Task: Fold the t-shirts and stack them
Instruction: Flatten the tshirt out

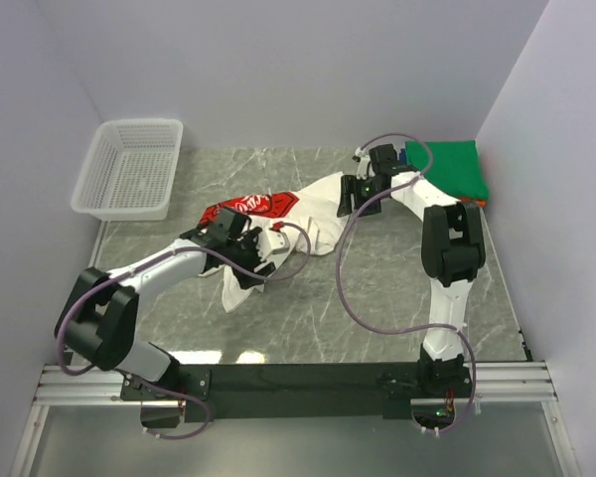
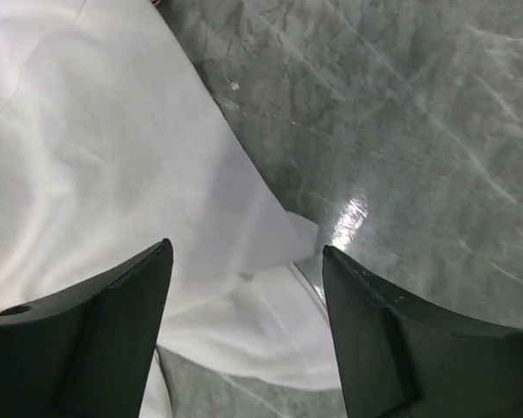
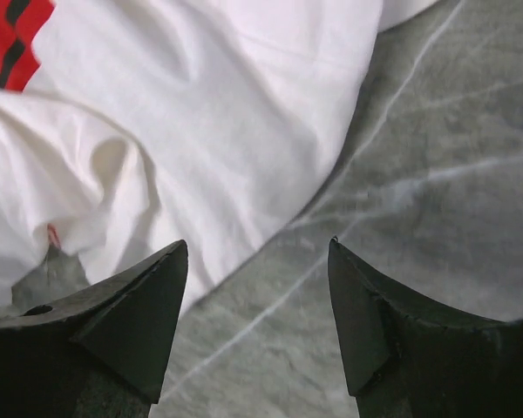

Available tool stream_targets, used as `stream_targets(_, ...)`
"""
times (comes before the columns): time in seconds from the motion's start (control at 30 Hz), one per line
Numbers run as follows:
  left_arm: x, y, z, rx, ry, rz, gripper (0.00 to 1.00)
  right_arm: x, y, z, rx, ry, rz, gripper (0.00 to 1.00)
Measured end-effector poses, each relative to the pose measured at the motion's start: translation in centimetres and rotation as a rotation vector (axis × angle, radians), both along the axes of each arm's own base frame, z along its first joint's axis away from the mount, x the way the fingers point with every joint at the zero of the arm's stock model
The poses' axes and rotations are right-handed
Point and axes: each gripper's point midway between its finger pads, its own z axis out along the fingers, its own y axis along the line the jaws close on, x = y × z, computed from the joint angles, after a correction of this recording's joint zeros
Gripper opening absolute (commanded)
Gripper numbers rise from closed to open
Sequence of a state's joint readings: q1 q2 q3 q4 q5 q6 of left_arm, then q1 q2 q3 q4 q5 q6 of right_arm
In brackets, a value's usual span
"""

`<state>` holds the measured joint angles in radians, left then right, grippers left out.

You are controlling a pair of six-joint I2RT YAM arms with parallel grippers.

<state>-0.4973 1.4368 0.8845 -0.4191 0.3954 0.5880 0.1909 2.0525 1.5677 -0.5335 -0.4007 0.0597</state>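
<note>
My left gripper is spread and empty, the white tee edge below, toward its left finger. Right gripper likewise. I'd pinch the edges cleanly, then pull taut.

Tee print, seemingly illegible

Left arm: elbow folded back at near left, forearm reaching forward and right. Left hand points down, fingers spread apart.
Right arm: elbow raised at right, forearm stretched toward far side. Right hand angled down-left, fingers spread apart.
</note>
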Motion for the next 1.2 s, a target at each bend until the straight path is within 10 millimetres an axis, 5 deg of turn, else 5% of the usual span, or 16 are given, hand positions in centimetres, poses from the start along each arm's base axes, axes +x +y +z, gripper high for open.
stream_targets(0.27, 2.9, -1.1, -3.0, 0.097, -0.041, 0.015, 0.71, 1.9, 0.8, -3.1, -0.014, 0.05, -0.069, 0.7)
stream_targets(0.4, 5.0, -2.5, -3.0, 0.087, -0.065, 0.023, 0.7, 3.0, 1.7, -3.2, 0.008, 0.047, -0.078, 0.53)
stream_targets(0.57, 5.3, -3.7, -4.6, 0.094, -0.042, 0.008, 0.66, 3.9, 2.8, -3.6, 0.048, 0.067, -0.079, 0.26)
stream_targets(0.63, 5.0, -4.0, -5.2, 0.088, -0.015, 0.006, 0.6, 3.7, 3.0, -3.8, 0.063, 0.081, -0.071, 0.02)
stream_targets(0.8, 4.6, -4.4, -5.4, 0.076, 0.023, 0.024, 0.15, 2.8, 3.4, -3.7, 0.097, 0.114, -0.056, 0.0)
stream_targets(0.9, 4.4, -4.0, -5.2, 0.072, 0.046, 0.041, 0.01, 1.0, 3.0, -3.7, 0.123, 0.144, -0.051, 0.0)
stream_targets(1.03, 3.7, -2.3, -3.1, 0.058, 0.073, 0.084, 0.01, -1.2, 1.5, -1.0, 0.172, 0.144, -0.066, 0.0)
stream_targets(1.2, 5.7, 0.9, 4.6, -0.066, -0.02, 0.21, 0.01, -0.8, -1.6, 6.8, 0.263, -0.009, -0.117, 0.0)
